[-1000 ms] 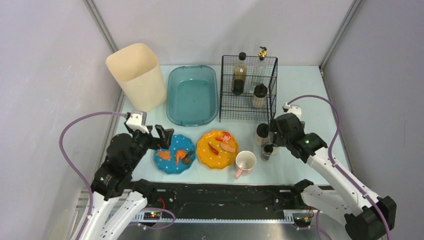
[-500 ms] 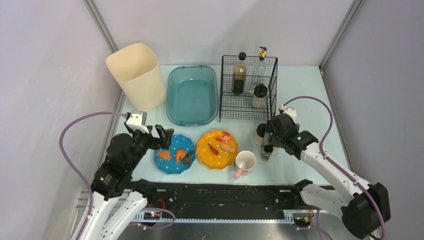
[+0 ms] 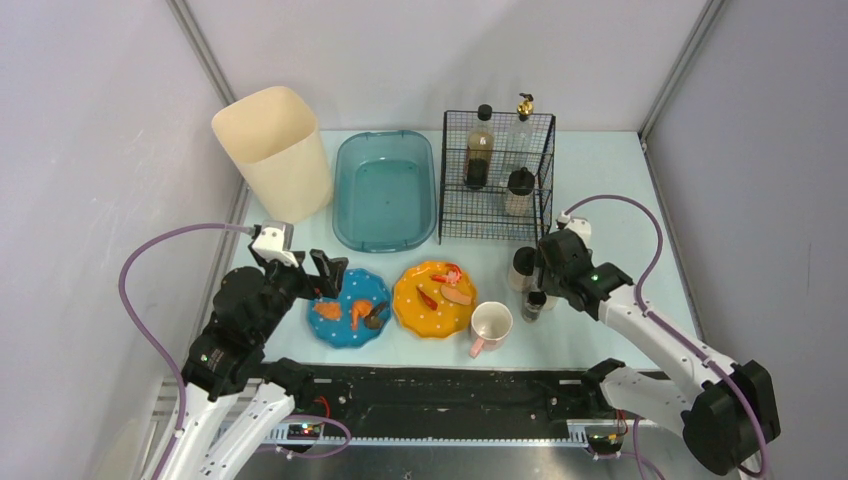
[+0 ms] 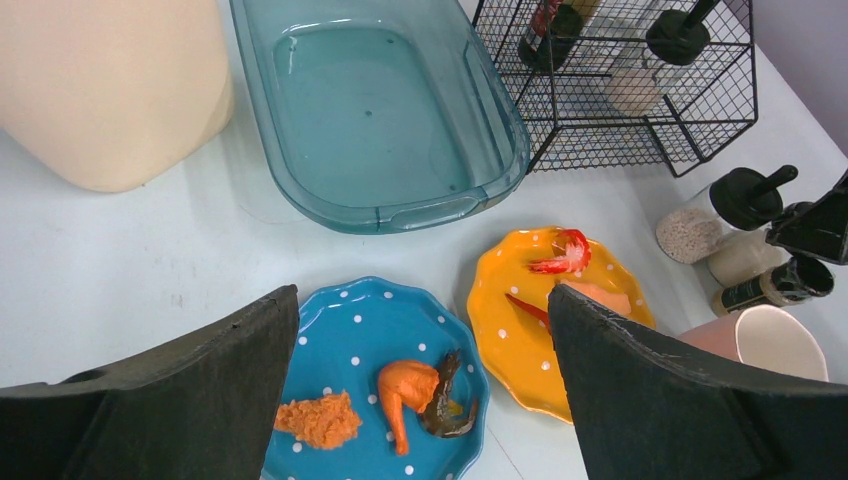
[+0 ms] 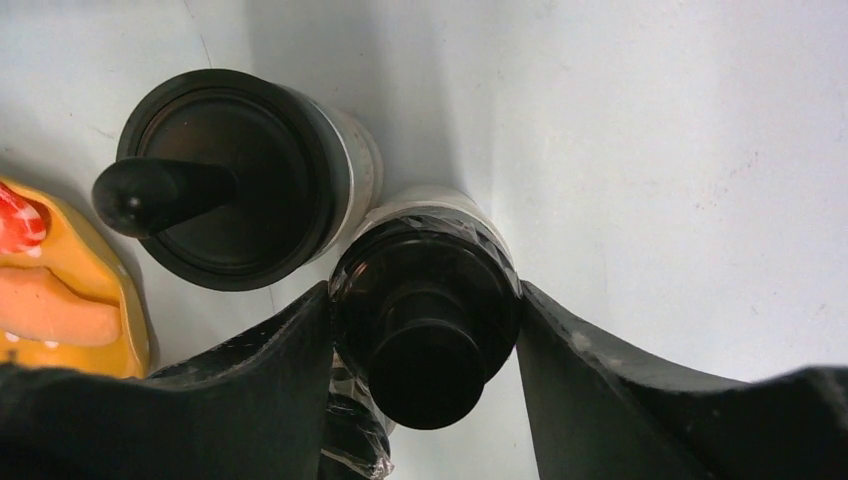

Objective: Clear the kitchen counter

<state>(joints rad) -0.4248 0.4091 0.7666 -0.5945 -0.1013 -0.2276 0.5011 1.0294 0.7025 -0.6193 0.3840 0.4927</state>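
R wrist: right claw (image 5: 423, 305) pinches black-capped bottle (image 5: 425, 265); top cam hides contact.

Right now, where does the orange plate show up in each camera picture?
Top external: orange plate low centre.
Left wrist: lower right of centre.
Right wrist: just a sliver at the left edge.
Shared landmark: the spout-capped shaker beside it.

I can't read a single word, brand or number from here: the dark bottle (image 4: 549, 22) in the wire rack (image 4: 716, 120), upper right of my left wrist view, wears a reddish label and the small bottle (image 4: 770, 290) at the right edge a dark one, both too blurred.
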